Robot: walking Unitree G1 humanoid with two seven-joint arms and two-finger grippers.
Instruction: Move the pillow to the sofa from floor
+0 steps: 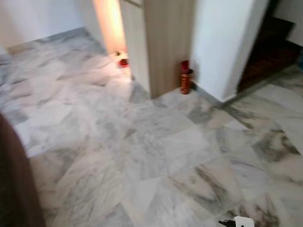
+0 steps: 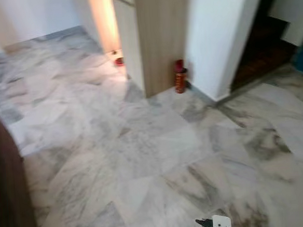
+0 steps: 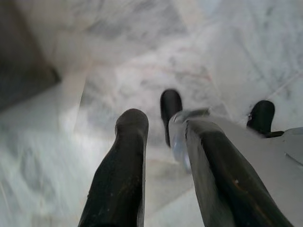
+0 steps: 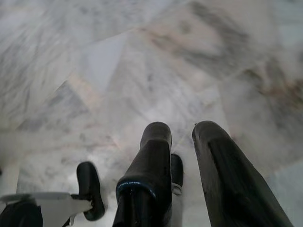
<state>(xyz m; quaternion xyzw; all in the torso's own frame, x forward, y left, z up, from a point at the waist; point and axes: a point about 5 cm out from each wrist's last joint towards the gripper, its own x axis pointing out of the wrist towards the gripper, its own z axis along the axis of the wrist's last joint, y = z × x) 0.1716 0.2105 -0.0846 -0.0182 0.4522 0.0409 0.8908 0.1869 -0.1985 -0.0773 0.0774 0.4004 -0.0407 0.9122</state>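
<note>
A dark brown sofa edge (image 1: 11, 185) rises at my left, over the pale marble floor (image 1: 159, 154). My left gripper (image 3: 163, 125) hangs low above the floor with its two black fingers (image 3: 128, 165) apart and nothing between them. The same dark sofa base (image 3: 23, 71) lies off to one side of it. My right gripper (image 4: 182, 132) also hangs over bare marble, open by a narrow gap, holding nothing. The picture is somewhat blurred.
A wooden cabinet side (image 1: 170, 39) and a white wall (image 1: 229, 35) stand ahead, with a red fire extinguisher (image 1: 185, 77) on the floor between them. Dark stairs (image 1: 272, 48) go up at the far right. Small red items (image 1: 122, 61) sit in a lit recess.
</note>
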